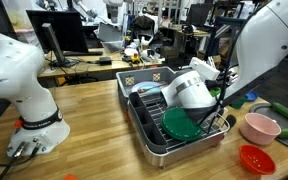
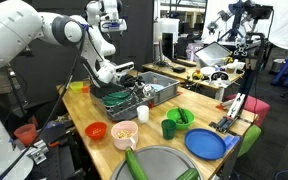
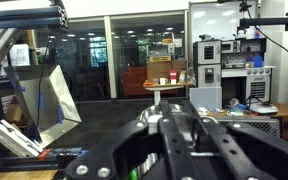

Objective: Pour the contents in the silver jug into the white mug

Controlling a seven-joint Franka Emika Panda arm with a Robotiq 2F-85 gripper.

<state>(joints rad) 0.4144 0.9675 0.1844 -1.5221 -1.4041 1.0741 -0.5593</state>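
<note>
In the wrist view my gripper point(image 3: 181, 105) is shut, its two black fingers pressed on a shiny silver thing. The curved rim of the silver jug point(image 3: 147, 118) shows just left of them. The camera looks level across the room, so the hand lies roughly horizontal. In both exterior views the gripper point(image 1: 162, 98) point(image 2: 132, 75) hovers over the black dish rack point(image 1: 149, 140) point(image 2: 119, 100). The jug itself can be made out at the gripper in the second one. The white mug is visible on the table in the second exterior view.
The rack holds a green plate point(image 1: 179, 124). On the wooden table stand a pink bowl point(image 1: 261, 127) point(image 2: 124, 133), a red bowl point(image 1: 256, 158) point(image 2: 96, 131), a green mug, a green bowl, a blue plate point(image 2: 206, 144) and a cucumber point(image 1: 286, 111). A second arm's base point(image 1: 34, 125) stands nearby.
</note>
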